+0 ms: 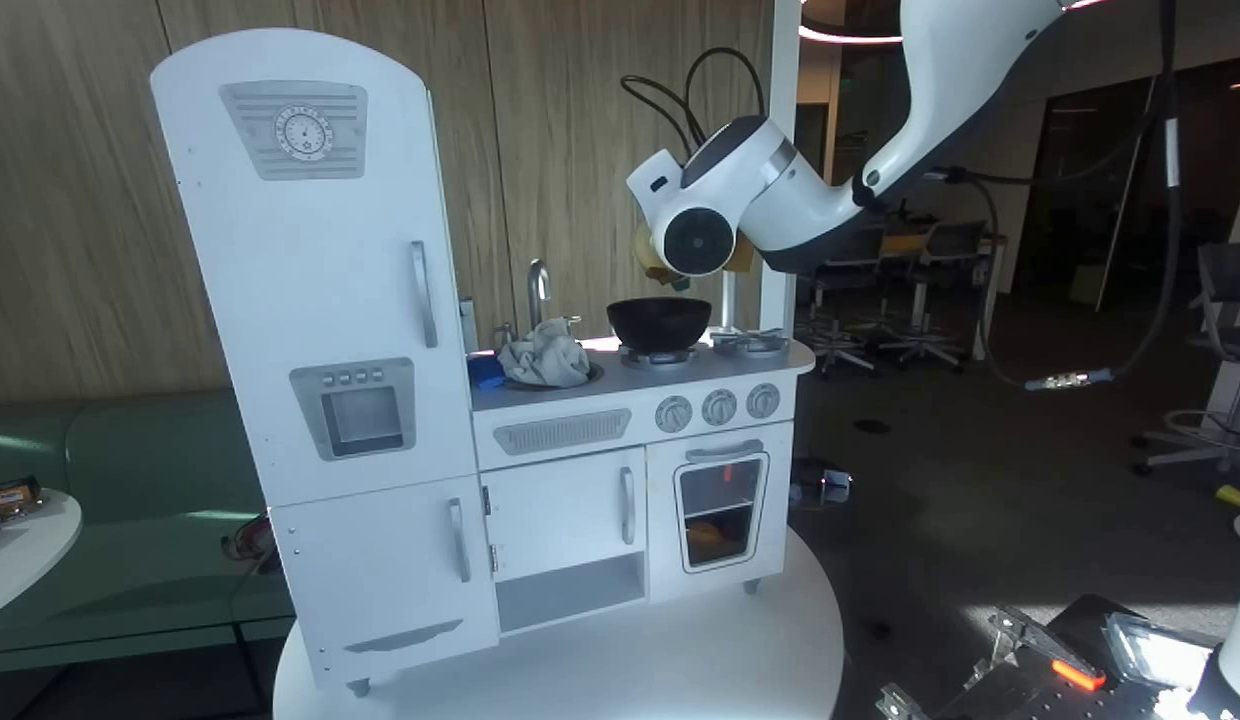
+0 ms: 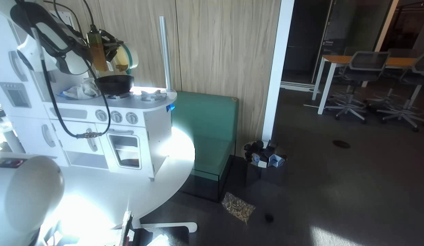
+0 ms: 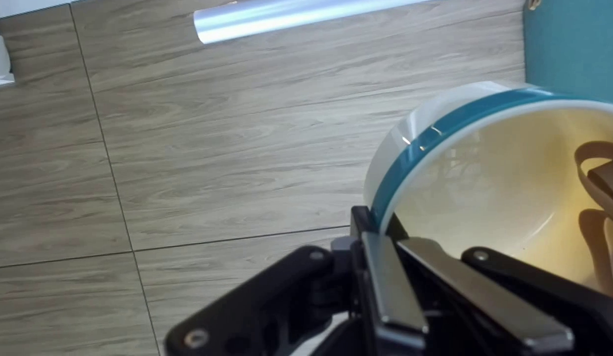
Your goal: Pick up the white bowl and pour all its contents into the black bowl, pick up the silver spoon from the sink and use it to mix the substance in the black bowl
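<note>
A black bowl sits below the end effector, which is clamped tight on the rim of a tilted white bowl.

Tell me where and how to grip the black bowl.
Pinch the black bowl by its rim, likely best from above once the gripper releases the teal-banded white bowl: the black one stands upright on the burner, sides flaring toward that rim.

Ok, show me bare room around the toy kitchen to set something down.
Looks free: the white table, between the toy kitchen and the table's curved edge; also the open shelf between fridge and oven. Crowded: the countertop, cloth heaped at the sink, black bowl on a burner, the gripper holding the white bowl above.
</note>
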Motion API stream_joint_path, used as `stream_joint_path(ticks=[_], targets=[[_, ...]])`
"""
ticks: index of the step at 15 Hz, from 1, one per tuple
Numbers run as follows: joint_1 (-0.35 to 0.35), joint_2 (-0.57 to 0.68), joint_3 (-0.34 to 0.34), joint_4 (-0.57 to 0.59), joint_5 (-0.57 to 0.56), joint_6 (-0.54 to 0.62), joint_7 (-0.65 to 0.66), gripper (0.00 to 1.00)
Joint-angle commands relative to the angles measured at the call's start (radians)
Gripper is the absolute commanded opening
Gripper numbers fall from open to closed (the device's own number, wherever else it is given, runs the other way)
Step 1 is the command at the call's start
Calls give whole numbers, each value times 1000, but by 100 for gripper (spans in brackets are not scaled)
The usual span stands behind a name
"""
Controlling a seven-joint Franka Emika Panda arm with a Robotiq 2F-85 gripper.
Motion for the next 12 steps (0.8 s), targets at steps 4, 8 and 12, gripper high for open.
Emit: stream_joint_path(ticks=[4, 8, 12], targets=[[-1, -9, -1, -16, 48, 16, -132, 2], [19, -29, 18, -3, -40, -10, -85, 2], [25, -33, 23, -9, -187, -32, -57, 2]])
